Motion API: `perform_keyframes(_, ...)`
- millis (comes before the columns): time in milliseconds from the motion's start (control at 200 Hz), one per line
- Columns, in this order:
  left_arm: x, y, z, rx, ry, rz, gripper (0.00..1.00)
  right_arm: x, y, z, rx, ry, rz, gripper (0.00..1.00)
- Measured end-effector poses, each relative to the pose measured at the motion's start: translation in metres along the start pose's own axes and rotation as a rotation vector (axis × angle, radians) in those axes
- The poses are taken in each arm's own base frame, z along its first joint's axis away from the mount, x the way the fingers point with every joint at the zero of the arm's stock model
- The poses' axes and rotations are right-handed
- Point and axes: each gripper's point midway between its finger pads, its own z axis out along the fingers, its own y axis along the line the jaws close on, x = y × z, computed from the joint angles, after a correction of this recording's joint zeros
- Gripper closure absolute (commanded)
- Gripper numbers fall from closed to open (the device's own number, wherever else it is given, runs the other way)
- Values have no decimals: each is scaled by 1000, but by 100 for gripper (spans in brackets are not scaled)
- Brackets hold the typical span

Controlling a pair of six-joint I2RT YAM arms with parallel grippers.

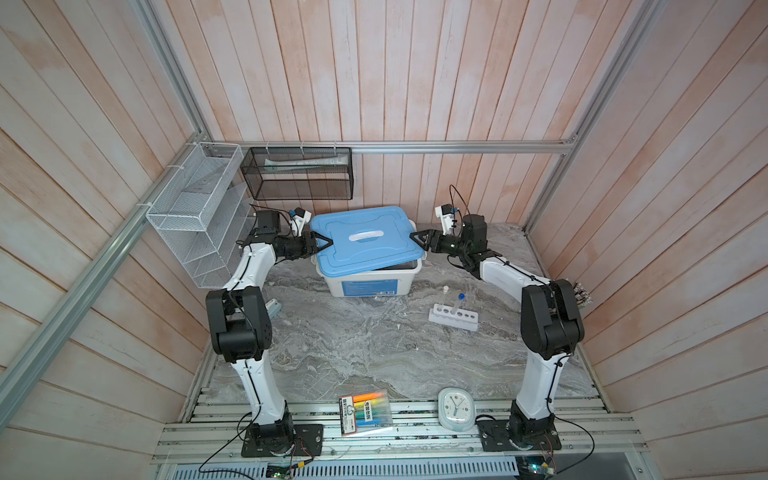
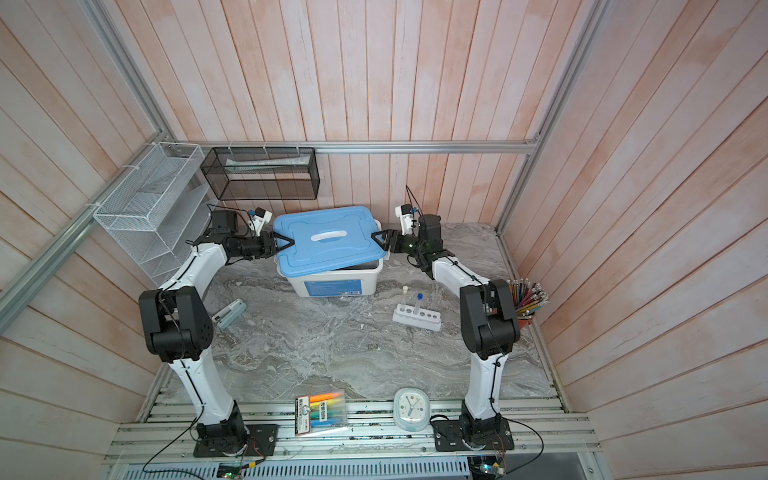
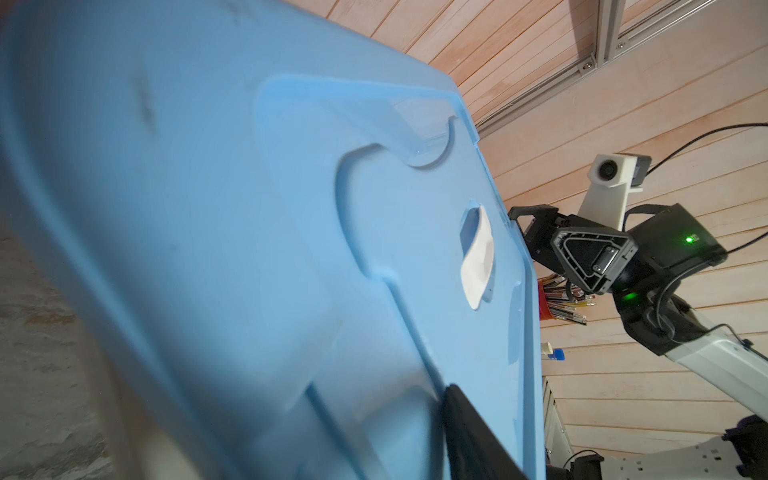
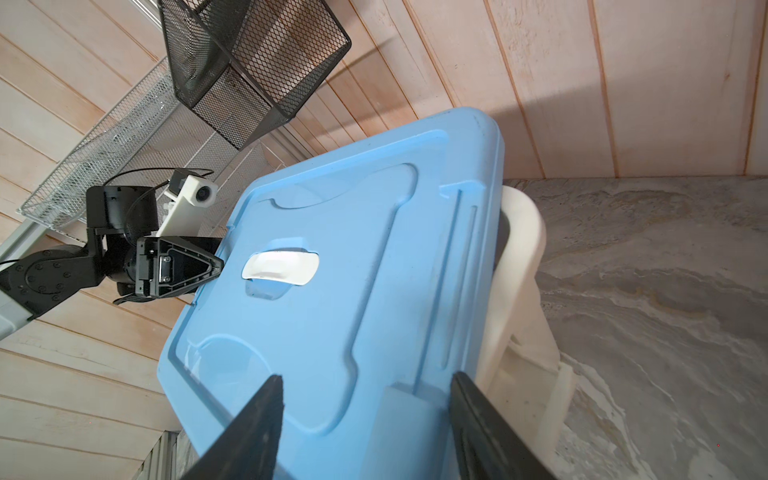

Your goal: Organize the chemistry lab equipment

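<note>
Standing rack lies apart from right gripper.

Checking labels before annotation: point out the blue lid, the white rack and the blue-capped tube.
blue lid [image 1: 368, 253]: in a top view, flat top panel, near centre.
white rack [image 1: 465, 319]: in a top view, top face by the empty holes.
blue-capped tube [image 1: 458, 306]: in a top view, clear shaft below the cap.

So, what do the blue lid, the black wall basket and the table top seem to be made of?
The blue lid: probably moulded plastic, smooth satin surface with soft pressed ridges. The black wall basket: metal mesh, likely painted matt, fine diamond openings. The table top: looks like grey veined marble, maybe printed laminate.
</note>
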Motion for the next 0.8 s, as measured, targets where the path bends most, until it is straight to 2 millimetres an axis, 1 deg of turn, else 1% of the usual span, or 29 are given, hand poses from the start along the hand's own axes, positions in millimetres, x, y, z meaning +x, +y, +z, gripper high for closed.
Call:
perform_keyframes(550, -5, 1, -1, -117, 25, 15, 44, -2, 3, 0, 14, -4, -14, 36)
perform_keyframes(650, -8, 2, -3, -155, 28, 14, 43, 0, 5, 1, 11, -1, -15, 36)
perform_keyframes(800, -12, 10, -7, -232, 33, 15, 42, 1, 7, 2, 7, 3, -16, 36)
